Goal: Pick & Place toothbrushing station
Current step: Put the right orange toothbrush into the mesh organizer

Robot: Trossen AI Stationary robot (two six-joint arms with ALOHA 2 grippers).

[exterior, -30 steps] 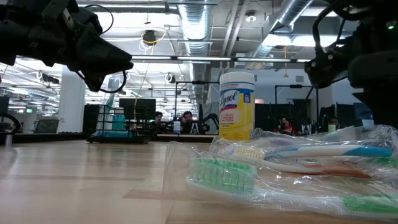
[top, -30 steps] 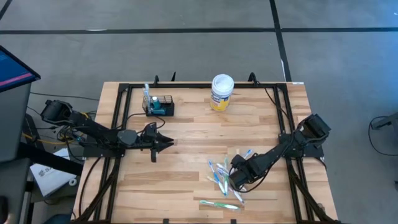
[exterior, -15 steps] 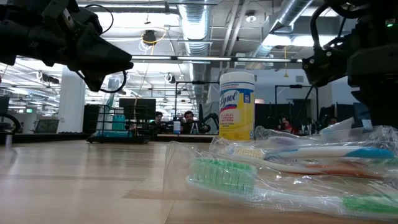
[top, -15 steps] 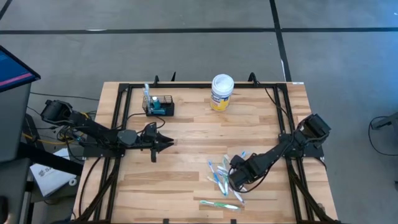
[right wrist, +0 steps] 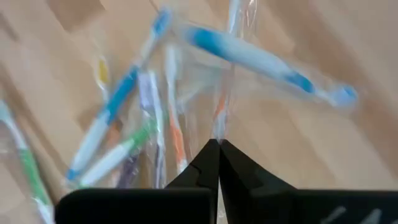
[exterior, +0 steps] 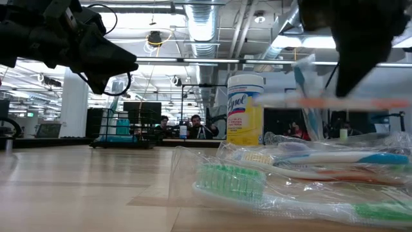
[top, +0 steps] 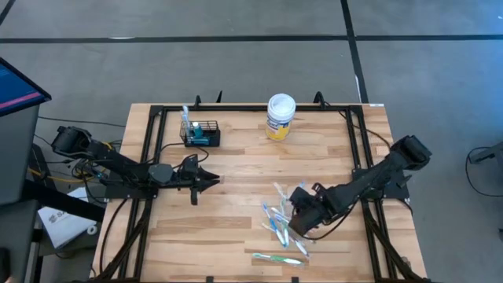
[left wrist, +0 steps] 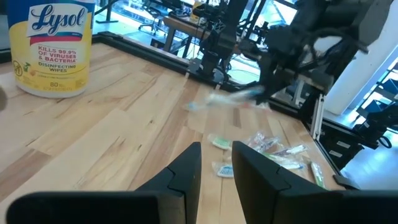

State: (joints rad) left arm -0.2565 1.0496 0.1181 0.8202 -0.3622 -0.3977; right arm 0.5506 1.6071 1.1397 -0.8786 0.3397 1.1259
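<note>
Above scattered toothbrushes [top: 277, 222], right gripper [right wrist: 217, 144] pinches one (wrapped) [right wrist: 261, 59].

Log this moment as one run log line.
right gripper: shut on wrapped toothbrush, lifted above toothbrush pile | left gripper: waiting at table's left | wire basket: far left | Lysol tub: upright

Even, bright overhead light falls on the wooden table [top: 236, 165], with only faint, soft shadows under the arms. In the low view ceiling strip lights [exterior: 161, 22] glare white, the near wrapped toothbrushes [exterior: 302, 183] are soft and out of focus, and the lifted toothbrush [exterior: 322, 100] smears with motion blur. The right wrist view is blurred throughout, and the left wrist view shows bright, washed-out windows [left wrist: 379, 68] at far right.
</note>
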